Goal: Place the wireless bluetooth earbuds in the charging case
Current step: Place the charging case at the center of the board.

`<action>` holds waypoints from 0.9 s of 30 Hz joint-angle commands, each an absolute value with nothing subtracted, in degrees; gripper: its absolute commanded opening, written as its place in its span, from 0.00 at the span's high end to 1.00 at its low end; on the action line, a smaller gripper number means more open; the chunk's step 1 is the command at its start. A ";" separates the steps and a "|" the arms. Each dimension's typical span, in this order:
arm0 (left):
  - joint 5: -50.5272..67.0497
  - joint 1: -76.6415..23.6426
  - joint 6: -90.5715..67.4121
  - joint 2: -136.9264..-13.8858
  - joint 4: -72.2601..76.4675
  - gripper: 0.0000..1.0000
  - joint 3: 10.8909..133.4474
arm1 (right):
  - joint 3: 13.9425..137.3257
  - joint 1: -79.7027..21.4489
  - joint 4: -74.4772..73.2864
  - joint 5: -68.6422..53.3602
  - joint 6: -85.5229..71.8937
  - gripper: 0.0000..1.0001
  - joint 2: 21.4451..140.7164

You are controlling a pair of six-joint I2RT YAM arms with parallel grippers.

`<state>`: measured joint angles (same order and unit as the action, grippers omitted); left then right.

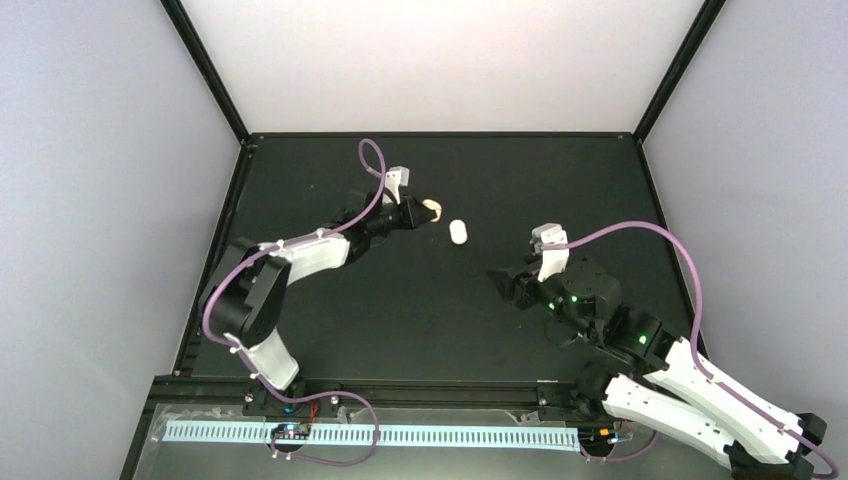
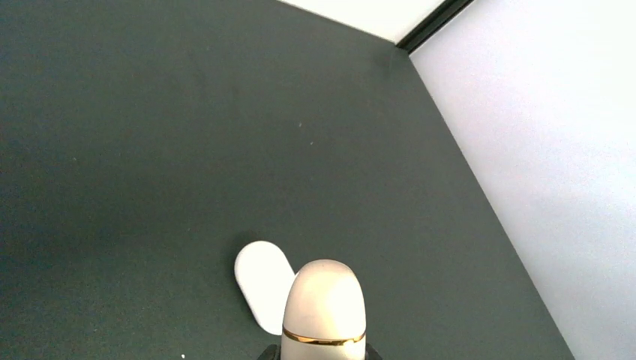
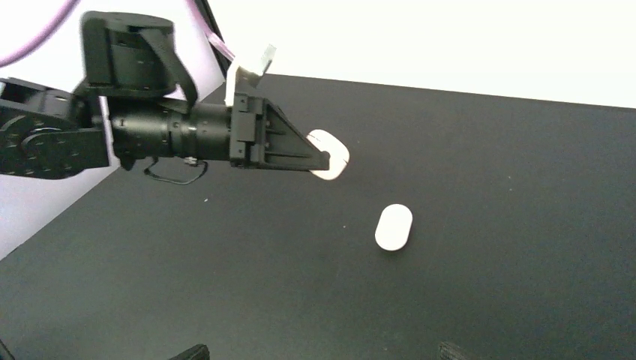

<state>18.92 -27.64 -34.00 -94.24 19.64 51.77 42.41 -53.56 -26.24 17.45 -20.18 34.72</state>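
The left gripper [image 1: 420, 212] is reaching out low over the far middle of the dark bench [image 1: 400, 320], and its fingers are pinching the lower half of a beige charging case [image 2: 324, 307]. The grip is sitting below the case's gold seam, likely so that the rounded lid end is staying clear of the fingers and can be flipped up. The case is pointing away from the wrist, lid shut, apparently lifted a little off the bench.

A white charging case [image 3: 394, 227] is lying flat on the bench just beside the held one, on its right-arm side, also shut and touched by nothing.

The right gripper [image 1: 510, 285] is hovering well apart from both cases, nearer the front, with its fingers [image 3: 196, 351] spread wide and carrying nothing. It is facing the cases, probably waiting to help with a lid or an earbud.

No earbuds are showing in any view. Whether they are sitting inside the shut cases cannot be told. By this look, the task is at an early step, with a case needing to be opened first.
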 commanded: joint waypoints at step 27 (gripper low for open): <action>16.70 -26.82 -36.62 -113.89 5.75 0.78 60.52 | 46.16 -53.57 -28.69 18.26 -17.06 0.21 34.91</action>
